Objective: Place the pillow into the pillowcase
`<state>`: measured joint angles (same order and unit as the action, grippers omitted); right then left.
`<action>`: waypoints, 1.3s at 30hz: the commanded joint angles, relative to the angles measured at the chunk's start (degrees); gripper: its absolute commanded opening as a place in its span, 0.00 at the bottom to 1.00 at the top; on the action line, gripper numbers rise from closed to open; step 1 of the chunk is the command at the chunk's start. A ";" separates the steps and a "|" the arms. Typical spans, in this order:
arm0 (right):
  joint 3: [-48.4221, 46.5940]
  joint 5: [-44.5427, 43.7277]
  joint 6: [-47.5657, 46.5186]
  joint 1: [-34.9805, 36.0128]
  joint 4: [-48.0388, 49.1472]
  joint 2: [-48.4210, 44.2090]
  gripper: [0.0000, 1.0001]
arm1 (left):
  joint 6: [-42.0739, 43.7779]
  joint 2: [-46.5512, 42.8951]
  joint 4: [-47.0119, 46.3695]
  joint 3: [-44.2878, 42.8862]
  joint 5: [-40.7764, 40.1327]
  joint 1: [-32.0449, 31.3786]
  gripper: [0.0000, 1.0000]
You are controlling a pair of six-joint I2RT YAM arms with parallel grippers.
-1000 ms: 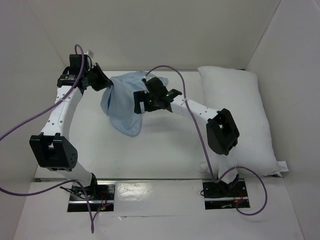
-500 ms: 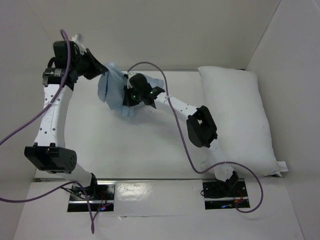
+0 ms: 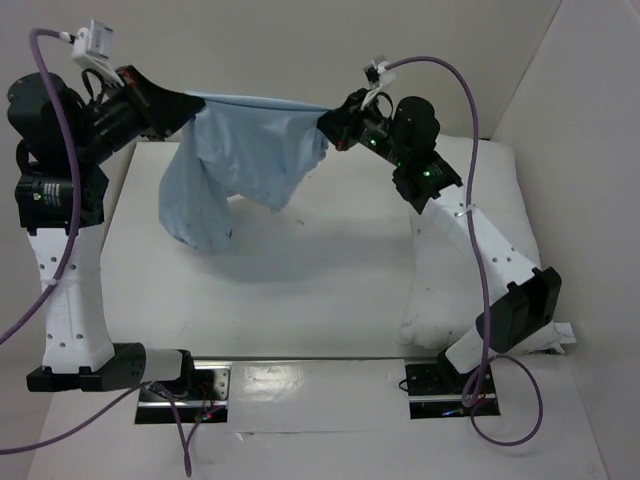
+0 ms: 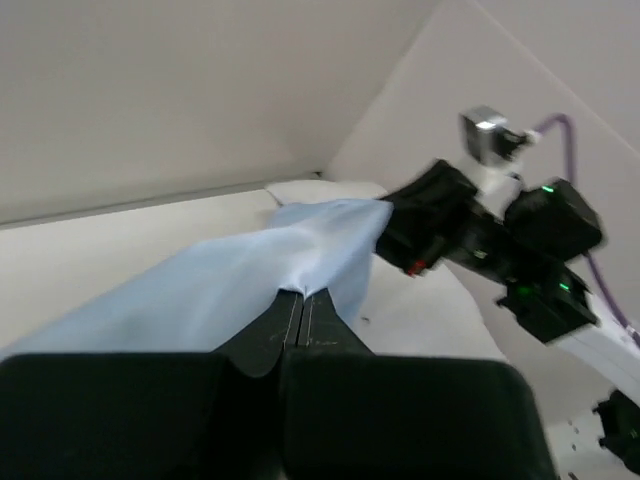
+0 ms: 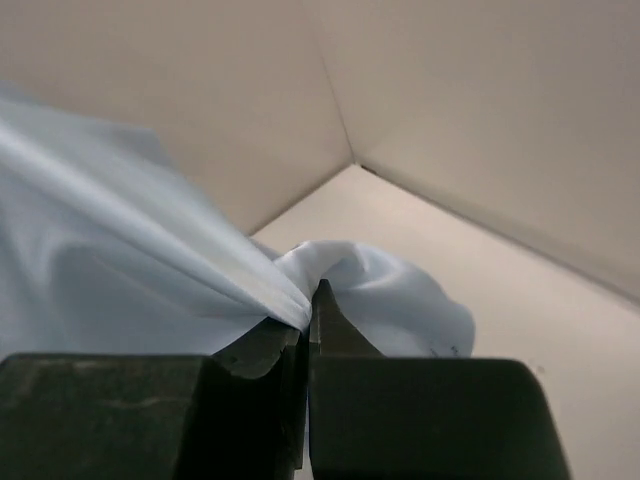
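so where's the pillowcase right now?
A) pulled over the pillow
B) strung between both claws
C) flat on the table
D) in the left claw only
B: the pillowcase runs taut along its top edge from the left claw to the right claw, both shut on it; the pillow lies uncovered on the right.

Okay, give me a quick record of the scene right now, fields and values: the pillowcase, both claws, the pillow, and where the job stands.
pillowcase: light blue, held up over the table, top edge stretched between the arms, the rest hanging limp
left claw: shut on one end of the top edge
right claw: shut on the other end of the top edge
pillow: white, lying on the table's right side, not held
progress: pillow not yet in the pillowcase
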<state>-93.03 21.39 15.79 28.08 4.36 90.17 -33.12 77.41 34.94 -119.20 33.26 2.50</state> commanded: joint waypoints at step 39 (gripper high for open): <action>42.14 -21.57 32.28 3.74 -29.42 -3.17 0.99 | -8.89 26.72 -0.21 46.77 -35.80 8.92 0.92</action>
<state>-52.25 -2.96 41.93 32.71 -32.29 88.58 -41.15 99.72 37.28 -70.43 -4.01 11.20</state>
